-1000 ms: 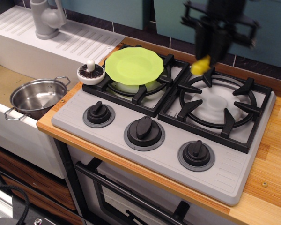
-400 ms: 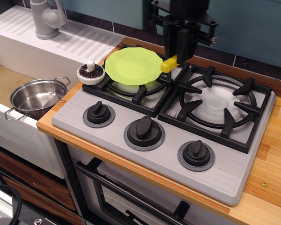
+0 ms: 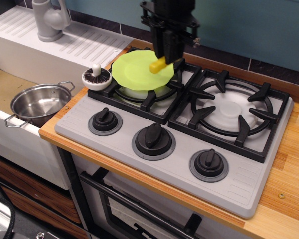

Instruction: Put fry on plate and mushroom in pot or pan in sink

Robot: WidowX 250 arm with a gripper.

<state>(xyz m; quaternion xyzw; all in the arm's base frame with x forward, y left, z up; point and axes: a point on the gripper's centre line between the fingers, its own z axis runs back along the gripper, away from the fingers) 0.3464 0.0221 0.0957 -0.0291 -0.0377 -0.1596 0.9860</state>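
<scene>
My gripper (image 3: pixel 165 59) is shut on the yellow fry (image 3: pixel 157 64) and holds it just above the right part of the lime-green plate (image 3: pixel 135 70), which rests on the left burner grate. The mushroom (image 3: pixel 96 77) lies cap down, gills and stem up, at the stove's back left corner, beside the plate. The shiny steel pot (image 3: pixel 39 103) stands empty in the white sink (image 3: pixel 5 87) at the left.
A grey faucet (image 3: pixel 49 20) stands on the ribbed drainboard (image 3: pixel 84 42) behind the sink. The right burner grate (image 3: pixel 231 108) is bare. Three black knobs (image 3: pixel 153 136) line the stove's front. A wooden counter (image 3: pixel 289 159) runs along the right.
My gripper has moved left with the fry, from behind the right burner to over the plate's right part. The mushroom, plate and pot have not moved.
</scene>
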